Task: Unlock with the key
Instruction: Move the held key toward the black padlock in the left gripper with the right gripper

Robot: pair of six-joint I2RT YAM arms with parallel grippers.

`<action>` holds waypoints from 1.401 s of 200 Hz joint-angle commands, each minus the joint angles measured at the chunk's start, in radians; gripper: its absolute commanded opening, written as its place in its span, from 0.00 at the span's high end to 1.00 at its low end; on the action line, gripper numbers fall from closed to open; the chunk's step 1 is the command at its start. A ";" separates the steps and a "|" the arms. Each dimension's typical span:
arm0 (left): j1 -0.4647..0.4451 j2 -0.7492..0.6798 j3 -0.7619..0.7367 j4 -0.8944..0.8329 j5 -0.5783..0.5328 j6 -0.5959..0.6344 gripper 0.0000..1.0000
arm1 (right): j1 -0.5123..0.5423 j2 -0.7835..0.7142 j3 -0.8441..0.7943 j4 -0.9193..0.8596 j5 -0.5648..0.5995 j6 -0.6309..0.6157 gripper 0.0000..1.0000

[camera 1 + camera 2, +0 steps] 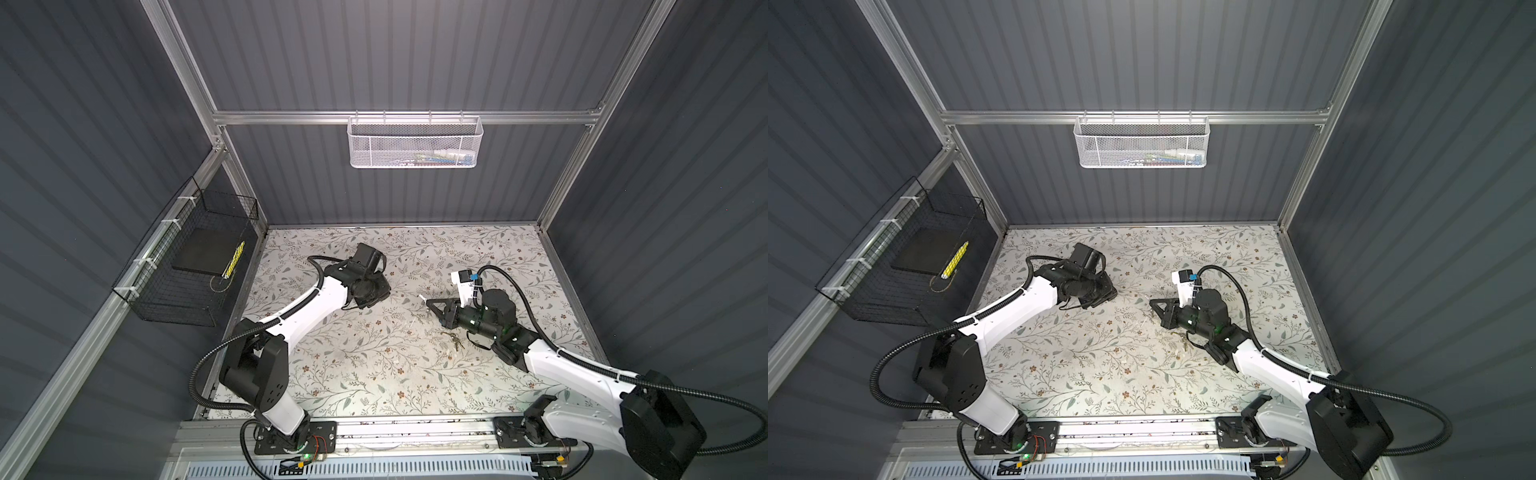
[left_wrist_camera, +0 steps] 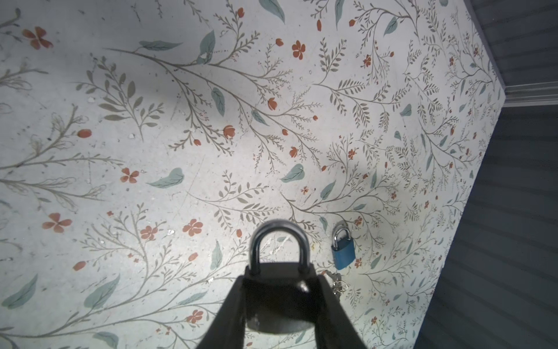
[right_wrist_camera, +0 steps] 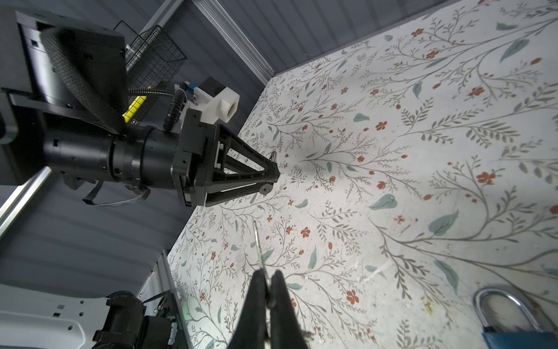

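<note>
Padlock [image 2: 276, 302]: dark body clamped in the left gripper [image 2: 282, 278], steel shackle [image 2: 255, 247] jutting past the tips; held above the table [image 2: 151, 151], left of centre.
Key [image 3: 258, 241]: thin blade pinched edge-on at the tips of the right gripper [image 3: 267, 276], right of centre, aimed toward the padlock but well apart from it.
Left gripper: grasping the padlock by its sides.
Right gripper: clenched tight on the key.
Keyway: not visible in any view; probably at the end opposite the shackle, facing back between the jaws.
Also on the table: blue padlock [image 2: 342, 249] and a loose bunch of keys [image 2: 336, 282], both near the right gripper.
Risk, access: if the keyway faces the left gripper's palm, the key cannot reach it without a turn or regrasp.
Risk, slip: a blade held only at the tips may twist or pop free if it meets the lock off-line.
Risk, clutter: a low sweep by the right arm could knock the blue padlock or spare keys.
</note>
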 commanded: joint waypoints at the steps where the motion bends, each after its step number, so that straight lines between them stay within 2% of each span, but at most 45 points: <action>1: 0.008 -0.029 0.057 -0.052 0.023 -0.054 0.78 | 0.029 0.020 0.024 0.058 0.085 -0.029 1.00; 72: 0.009 -0.002 0.090 -0.050 0.068 -0.119 0.80 | 0.130 0.141 0.036 0.184 0.229 -0.028 1.00; 144: 0.008 -0.010 0.054 -0.041 0.024 -0.152 0.81 | 0.181 0.328 0.070 0.286 0.296 0.103 1.00; 167: 0.008 -0.010 0.052 -0.047 0.006 -0.155 0.81 | 0.185 0.386 0.084 0.325 0.279 0.165 1.00; 218: 0.008 -0.013 0.048 -0.062 -0.035 -0.158 0.81 | 0.195 0.427 0.132 0.309 0.303 0.206 1.00; 280: 0.008 -0.016 0.036 -0.053 -0.043 -0.158 0.81 | 0.194 0.448 0.172 0.315 0.265 0.255 1.00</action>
